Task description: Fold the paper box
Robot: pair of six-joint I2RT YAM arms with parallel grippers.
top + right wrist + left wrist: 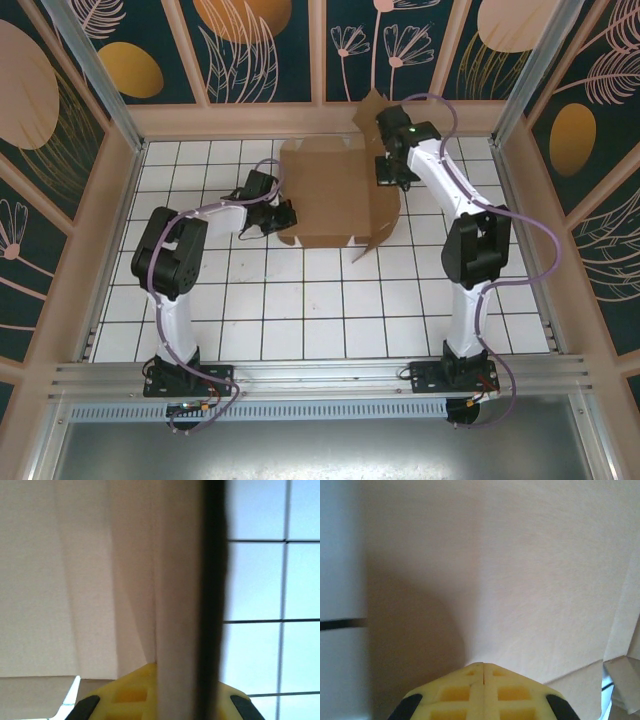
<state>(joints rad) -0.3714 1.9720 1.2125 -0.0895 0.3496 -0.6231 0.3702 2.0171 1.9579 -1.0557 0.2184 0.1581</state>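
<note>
One paper box flap between right jaws

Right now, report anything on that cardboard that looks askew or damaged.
No tear or crush shows. The paper box lies mostly flat, but its right side is uneven: the far flap stands up and the near flap lifts off the table, beside the right gripper.

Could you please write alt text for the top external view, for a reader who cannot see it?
A plain brown corrugated cardboard sheet with flaps lies on a white tiled table, its right flap raised. The left claw sits at its left edge, the right claw at the raised flap.
</note>
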